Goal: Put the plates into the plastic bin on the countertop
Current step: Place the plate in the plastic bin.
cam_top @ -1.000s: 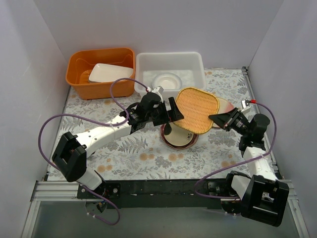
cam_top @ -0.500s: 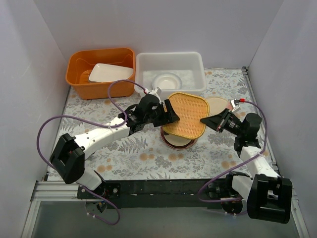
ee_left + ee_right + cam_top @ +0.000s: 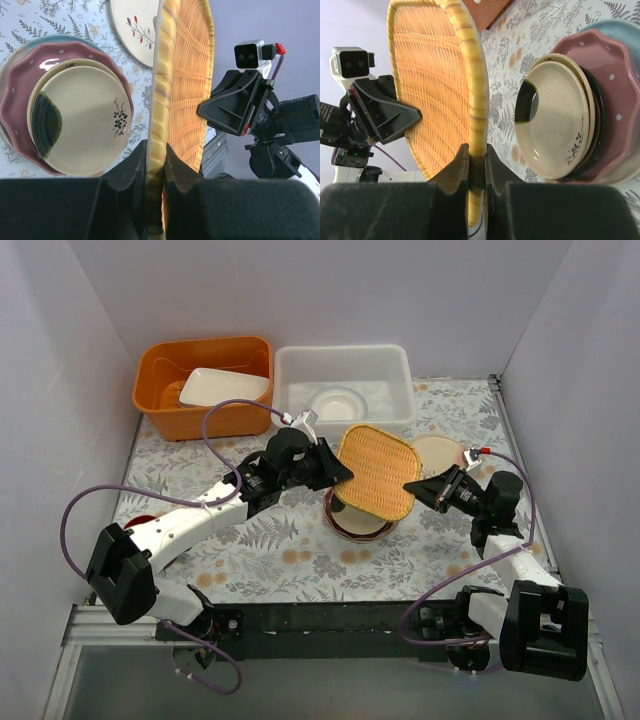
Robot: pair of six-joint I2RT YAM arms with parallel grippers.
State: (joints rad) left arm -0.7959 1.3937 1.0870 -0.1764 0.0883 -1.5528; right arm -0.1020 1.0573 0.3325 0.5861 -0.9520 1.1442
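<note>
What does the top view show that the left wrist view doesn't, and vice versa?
Only the top view: the bin with one plate inside, and the orange tub holding a white dish. Only the left wrist view: how the left gripper pinches the woven plate's rim, and the flower print on the stack's top plate. Both: woven plate, stack, right gripper.

From the overhead feed I see an orange tub point(image 3: 205, 420) at the far left, with a white rectangular dish point(image 3: 222, 387) lying tilted inside it. Nearer on the left I make out a sliver of something red point(image 3: 140, 523), mostly hidden.
</note>
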